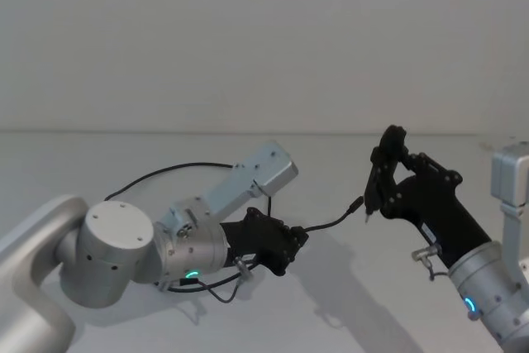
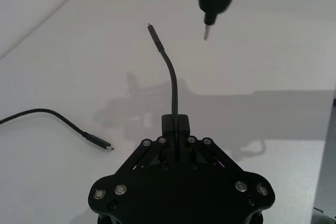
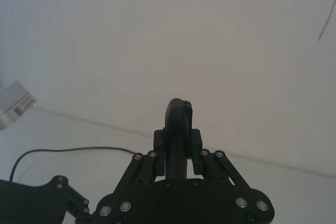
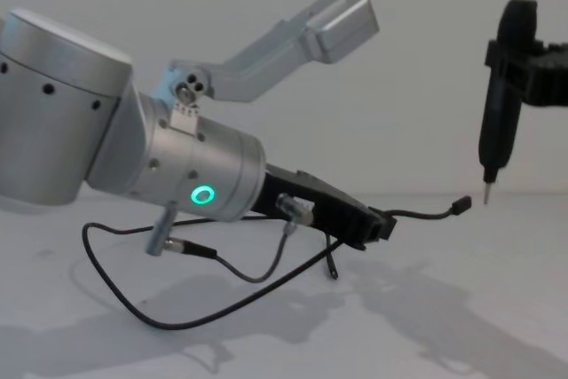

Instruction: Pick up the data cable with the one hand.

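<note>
left end effector (image 1: 293, 241) low over the white surface (image 1: 372, 303), pressed together on the data cable (image 2: 173, 77) just behind 1 plug, that short end arching forward off its tips, remaining cord looping back beneath the arm, right end effector (image 4: 510, 73) holding a screwdriver upright near the raised plug

Data cable's (image 1: 326, 225) middle stretch behind left pincer (image 1: 297, 239) and wrist (image 1: 198, 245)

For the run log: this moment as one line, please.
left gripper: shut on data cable; plug end: aloft; right gripper: shut on upright screwdriver
</note>
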Robot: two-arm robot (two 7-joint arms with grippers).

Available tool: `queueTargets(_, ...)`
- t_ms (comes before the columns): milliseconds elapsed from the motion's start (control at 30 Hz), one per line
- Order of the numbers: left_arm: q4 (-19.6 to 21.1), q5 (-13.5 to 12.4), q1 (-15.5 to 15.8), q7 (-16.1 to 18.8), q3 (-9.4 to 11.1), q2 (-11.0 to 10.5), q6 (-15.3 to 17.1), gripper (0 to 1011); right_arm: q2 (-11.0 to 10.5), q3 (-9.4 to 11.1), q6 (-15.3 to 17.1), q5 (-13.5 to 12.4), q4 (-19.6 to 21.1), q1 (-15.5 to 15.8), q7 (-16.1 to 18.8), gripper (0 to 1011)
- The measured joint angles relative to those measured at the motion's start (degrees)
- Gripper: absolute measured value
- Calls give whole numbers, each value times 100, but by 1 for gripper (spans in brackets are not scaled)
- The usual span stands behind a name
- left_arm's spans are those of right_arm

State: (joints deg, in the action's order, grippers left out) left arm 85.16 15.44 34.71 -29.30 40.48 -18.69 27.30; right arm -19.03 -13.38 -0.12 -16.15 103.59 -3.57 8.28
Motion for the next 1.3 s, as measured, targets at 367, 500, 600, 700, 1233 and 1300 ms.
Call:
queueTargets(367, 160, 70, -11, -144, -75, -182, -72, 44, 0, -7, -115, 335, 33, -193, -36, 279)
queueTargets(500, 189, 80, -13, -167, -87, -215, -83, 44, -9, 8, -156, 533, 33, -245, -137, 279)
queueTargets(600, 200, 85, -14, -178, -93, -231, -89, 43, -6, 31, -198, 668, -4, -286, -225, 279)
queueTargets(700, 217, 93, -16, -195, -100, -250, -96, 43, 29, 66, -267, 808, -102, -370, -329, 279)
queueTargets(1233, 251, 106, -19, -224, -115, -288, -110, 43, 292, 196, -483, 700, -635, -685, -313, 279)
queueTargets(1300, 252, 107, -19, -225, -117, -290, -112, 44, 336, 213, -482, 597, -713, -726, -241, 279)
